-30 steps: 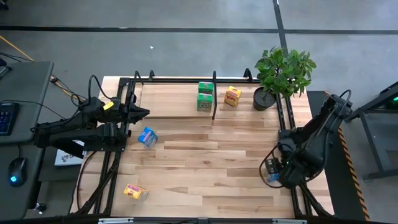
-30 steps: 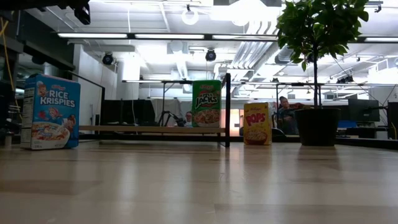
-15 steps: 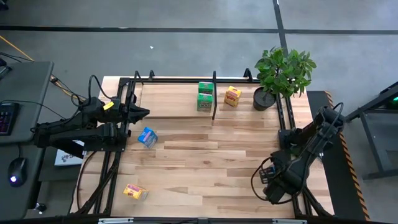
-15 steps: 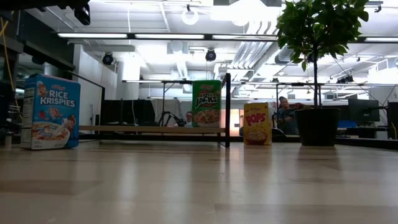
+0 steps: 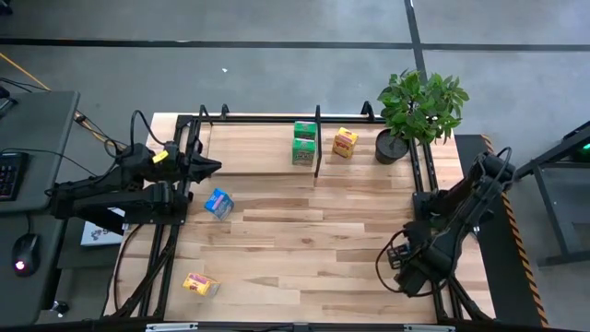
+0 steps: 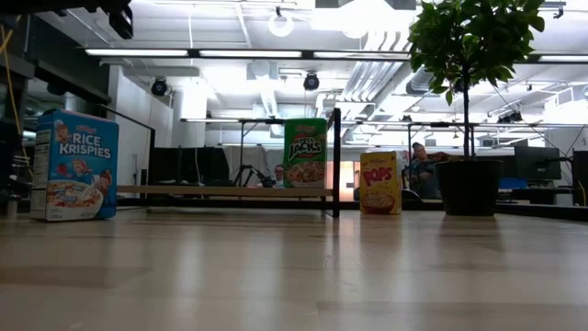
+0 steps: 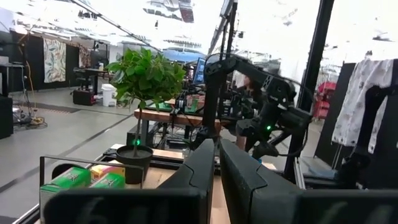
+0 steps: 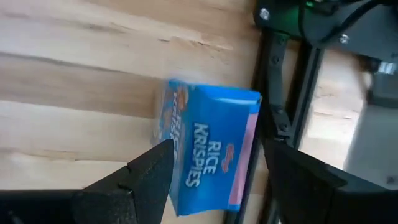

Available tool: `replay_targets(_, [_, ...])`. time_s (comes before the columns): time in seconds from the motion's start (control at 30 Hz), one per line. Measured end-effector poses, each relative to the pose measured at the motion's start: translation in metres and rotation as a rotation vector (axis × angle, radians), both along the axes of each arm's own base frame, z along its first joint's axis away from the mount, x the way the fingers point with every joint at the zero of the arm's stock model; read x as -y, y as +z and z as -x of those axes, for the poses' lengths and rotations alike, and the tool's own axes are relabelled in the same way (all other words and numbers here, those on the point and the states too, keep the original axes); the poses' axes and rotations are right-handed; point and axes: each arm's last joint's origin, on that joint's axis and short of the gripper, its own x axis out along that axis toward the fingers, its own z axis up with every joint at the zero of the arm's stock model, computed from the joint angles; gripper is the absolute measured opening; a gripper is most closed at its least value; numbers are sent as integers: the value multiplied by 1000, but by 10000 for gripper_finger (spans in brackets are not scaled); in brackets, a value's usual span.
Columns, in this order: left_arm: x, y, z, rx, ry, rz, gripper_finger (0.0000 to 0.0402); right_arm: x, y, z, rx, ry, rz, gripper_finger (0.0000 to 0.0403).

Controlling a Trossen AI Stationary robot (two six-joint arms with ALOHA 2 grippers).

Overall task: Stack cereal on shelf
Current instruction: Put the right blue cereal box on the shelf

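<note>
Since half a second ago the right arm has come down slightly, while the boxes and the left arm have stayed put. A blue cereal box (image 8: 208, 146), labelled Rice Krispies, lies between the spread fingers (image 8: 146, 177) of the right tool (image 5: 403, 267), low over the bench (image 5: 304, 249) by its right frame; whether the pads touch the cardboard cannot be told. A second blue box (image 5: 218, 203) stands on the bench just ahead of the left tool (image 5: 214, 167), whose two fingers are pressed together with nothing between them, at the shelf's left end. An orange box (image 5: 200, 284) lies on the bench, well apart from both tools, near the front left corner. On the shelf (image 5: 258, 148) two green boxes (image 5: 304, 142) sit together just left of the upright black divider (image 5: 318, 140), and a yellow box (image 5: 345, 143) sits just right of it, far from the right tool. A potted plant (image 5: 419, 109) stands at the bench's back right corner. In the low view a person (image 6: 424, 165) sits in the room behind.
</note>
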Motion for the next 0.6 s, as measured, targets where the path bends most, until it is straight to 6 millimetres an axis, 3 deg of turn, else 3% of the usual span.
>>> replay_targets(0.1, [0,5,2,17,2,28,19,6,7,2,106,-4,27,245])
replay_targets(0.3, [0,6,2,15,2,27,19,9,9,4,96,-12,21,245])
replay_targets(0.6, [0,0,1,-39,3,39,19,7,-35,4,95,-31,-49,245])
